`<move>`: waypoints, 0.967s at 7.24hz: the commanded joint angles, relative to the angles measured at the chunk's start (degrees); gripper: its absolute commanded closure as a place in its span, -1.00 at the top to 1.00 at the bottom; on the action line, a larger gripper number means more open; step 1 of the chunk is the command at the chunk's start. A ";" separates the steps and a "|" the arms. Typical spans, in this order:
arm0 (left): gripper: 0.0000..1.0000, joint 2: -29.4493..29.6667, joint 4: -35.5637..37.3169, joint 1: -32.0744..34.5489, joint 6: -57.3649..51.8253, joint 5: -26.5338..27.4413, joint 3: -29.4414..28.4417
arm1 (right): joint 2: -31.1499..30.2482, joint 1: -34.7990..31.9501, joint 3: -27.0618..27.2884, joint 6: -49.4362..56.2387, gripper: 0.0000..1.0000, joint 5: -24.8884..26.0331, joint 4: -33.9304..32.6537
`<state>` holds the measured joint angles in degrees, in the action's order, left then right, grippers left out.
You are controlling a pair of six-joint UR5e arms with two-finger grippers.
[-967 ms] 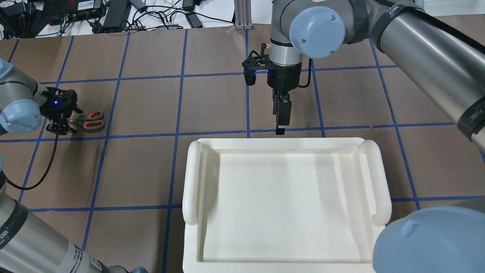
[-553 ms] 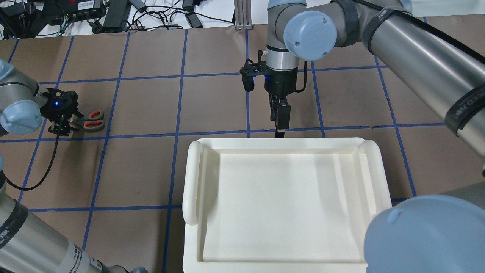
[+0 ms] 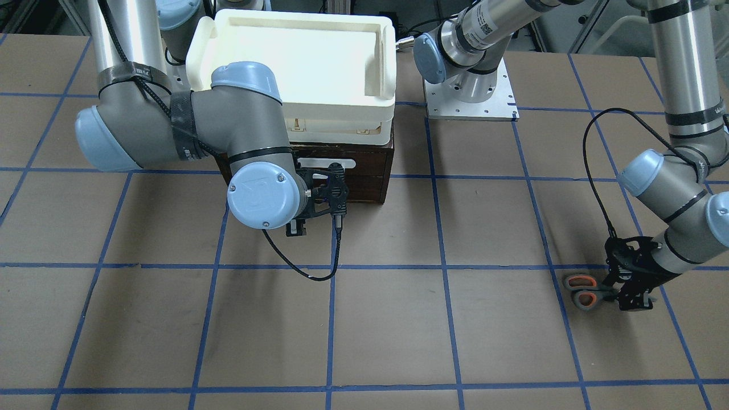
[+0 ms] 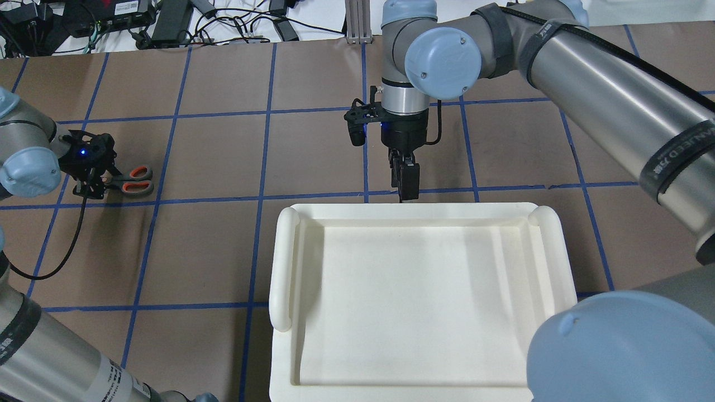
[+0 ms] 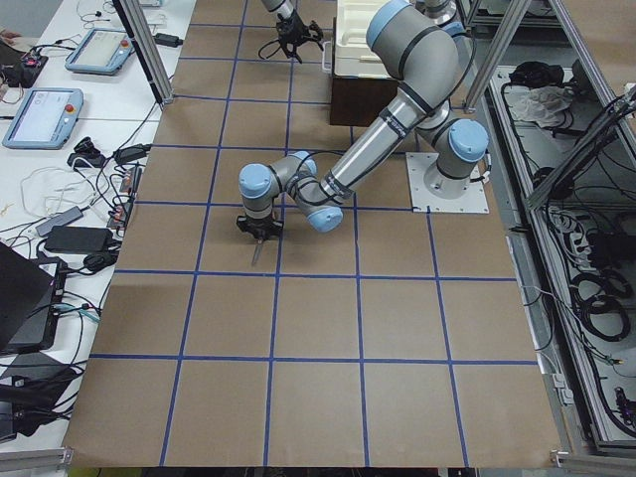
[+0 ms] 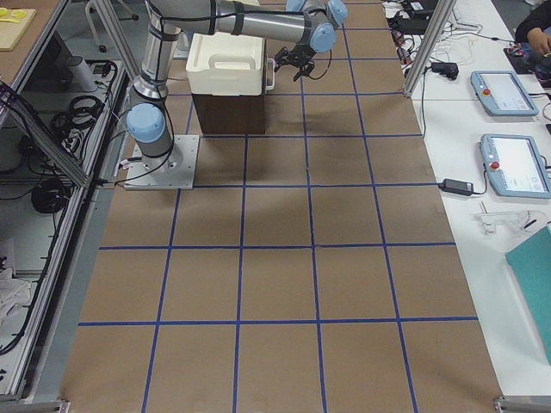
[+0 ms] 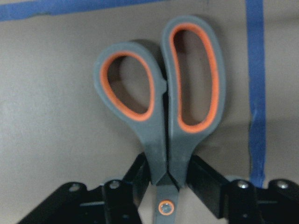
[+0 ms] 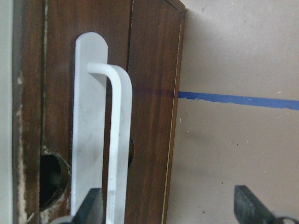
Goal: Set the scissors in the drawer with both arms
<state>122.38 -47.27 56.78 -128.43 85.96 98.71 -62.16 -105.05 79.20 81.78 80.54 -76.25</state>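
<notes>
Clamps the left gripper (image 7: 168, 175) on the scissors (image 7: 161, 116), with black fingers (image 7: 138, 179) pressed against either side of the neck, just above the pivot screw. Lays them flat on the brown worktop (image 7: 56, 116), blades sticking out past the gripper, grey loops with orange lining pointing back toward the drawer (image 3: 370, 171). Sets them well apart from the drawer, far out on the robot's left of it, just beside a strip of blue tape (image 7: 256, 93).

Reaches the right gripper (image 4: 406, 187) steeply down at the drawer's dark brown front, just below the rim of the white tray (image 4: 413, 209) stacked on top of the drawer's box. Spreads it wide and released, gripping nothing. Straddles the white bar handle (image 8: 119, 130) in the right wrist view. Puts one finger on the tray side of the bar, close against it, low over the handle's white back plate. Puts the other finger well off on the worktop side, past the drawer's lower edge and over bare brown paper. Cannot tell from any view whether the near finger touches the bar. Shows a rough round hole (image 8: 53, 179) in the drawer front, just beside the handle's plate on its tray side.
</notes>
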 commanded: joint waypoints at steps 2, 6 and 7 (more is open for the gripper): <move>-1.00 -1.96 -0.10 0.35 0.02 -1.48 -0.18 | -0.15 -0.51 1.57 -0.92 1.00 0.14 -0.74; -1.00 -3.99 -3.79 1.14 0.19 -1.50 -0.80 | 0.11 -0.51 1.66 -0.84 1.00 0.58 -0.30; -0.89 -3.46 -3.10 0.97 0.28 -1.50 -0.80 | 0.11 -0.51 1.66 -0.84 1.00 0.41 -0.30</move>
<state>118.58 -50.41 57.87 -128.27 84.37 97.99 -62.10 -105.51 80.84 80.95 80.92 -76.72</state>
